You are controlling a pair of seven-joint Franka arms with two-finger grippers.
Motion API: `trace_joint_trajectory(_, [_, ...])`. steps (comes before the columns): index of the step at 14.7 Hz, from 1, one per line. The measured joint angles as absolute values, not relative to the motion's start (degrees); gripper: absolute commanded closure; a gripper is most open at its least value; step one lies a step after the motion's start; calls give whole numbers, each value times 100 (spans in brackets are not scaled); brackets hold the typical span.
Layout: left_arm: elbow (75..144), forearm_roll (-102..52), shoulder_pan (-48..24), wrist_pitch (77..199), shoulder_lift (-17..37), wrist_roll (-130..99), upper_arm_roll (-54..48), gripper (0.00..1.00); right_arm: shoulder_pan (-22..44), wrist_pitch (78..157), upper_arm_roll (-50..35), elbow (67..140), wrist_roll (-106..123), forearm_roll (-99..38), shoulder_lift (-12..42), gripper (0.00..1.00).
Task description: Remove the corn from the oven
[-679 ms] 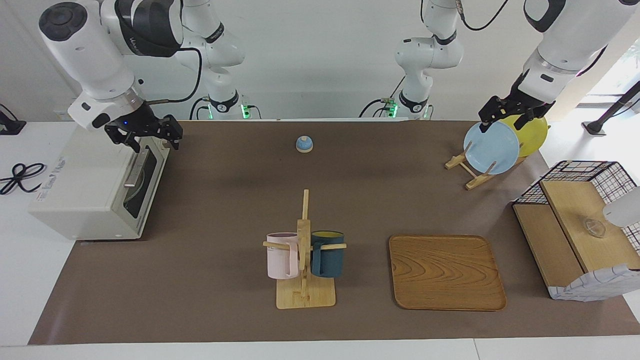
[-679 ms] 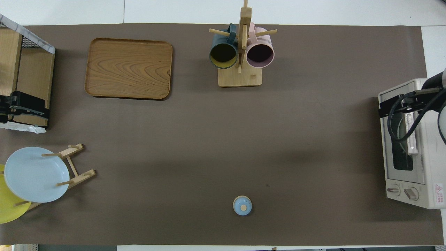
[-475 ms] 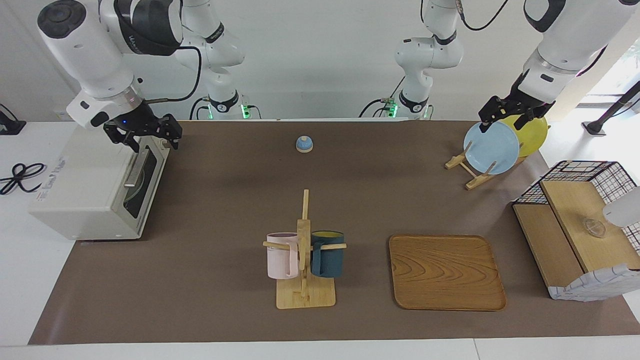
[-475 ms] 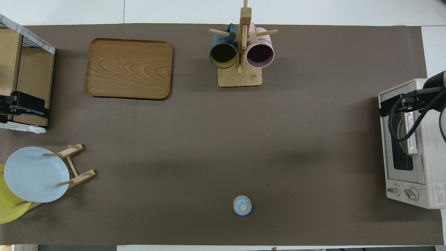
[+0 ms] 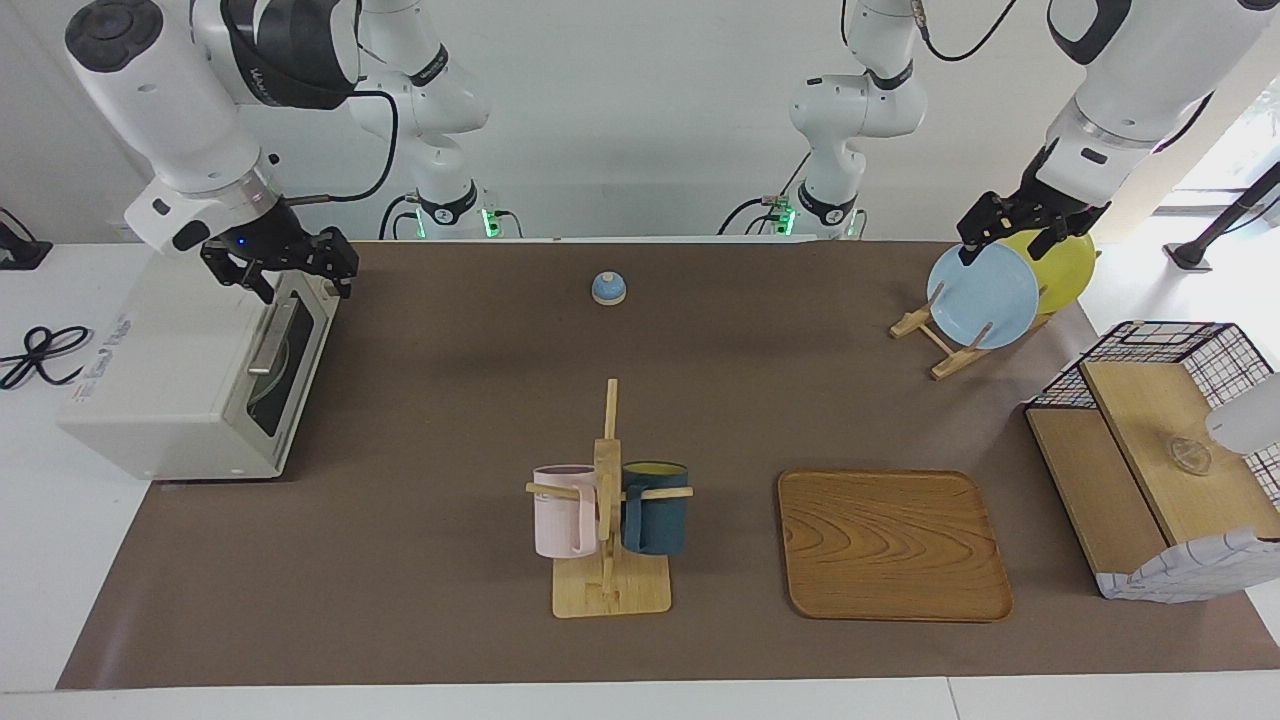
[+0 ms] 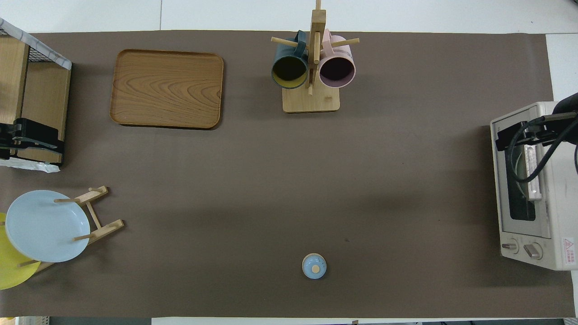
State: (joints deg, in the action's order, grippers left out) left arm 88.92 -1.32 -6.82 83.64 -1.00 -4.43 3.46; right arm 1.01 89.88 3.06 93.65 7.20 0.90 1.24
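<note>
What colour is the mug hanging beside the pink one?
Dark teal mug, yellowish inside; clearest in the overhead view.

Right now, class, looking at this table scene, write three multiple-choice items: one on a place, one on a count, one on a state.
1. Where does the oven stand?
A. At the right arm's end of the table
B. At the left arm's end of the table
C. On the wooden tray

2. How many mugs hang on the mug stand?
A. One
B. Two
C. Three

3. What is the state of the oven door?
A. Shut
C. Fully open
B. Removed

Answers:
1. A, since the right gripper hovers over the oven's top front edge.
2. B, a pink mug and a dark teal mug.
3. A, the glass door sits flush with its handle upright; the corn is not visible.
</note>
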Motion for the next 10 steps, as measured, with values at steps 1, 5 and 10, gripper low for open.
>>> trace_joint_trajectory(1, [8892, -132, -682, 8364, -100, -443, 346, 0, 81, 9048, 307, 9414, 913, 90, 118, 100])
trace_joint_trajectory(5, [8892, -132, -682, 8364, -100, -443, 346, 0, -352, 9899, 323, 10255, 1442, 98, -76, 100])
trace_joint_trajectory(10, [8892, -132, -682, 8364, -100, -443, 346, 0, -594, 10336, 331, 10845, 1517, 499, -215, 100])
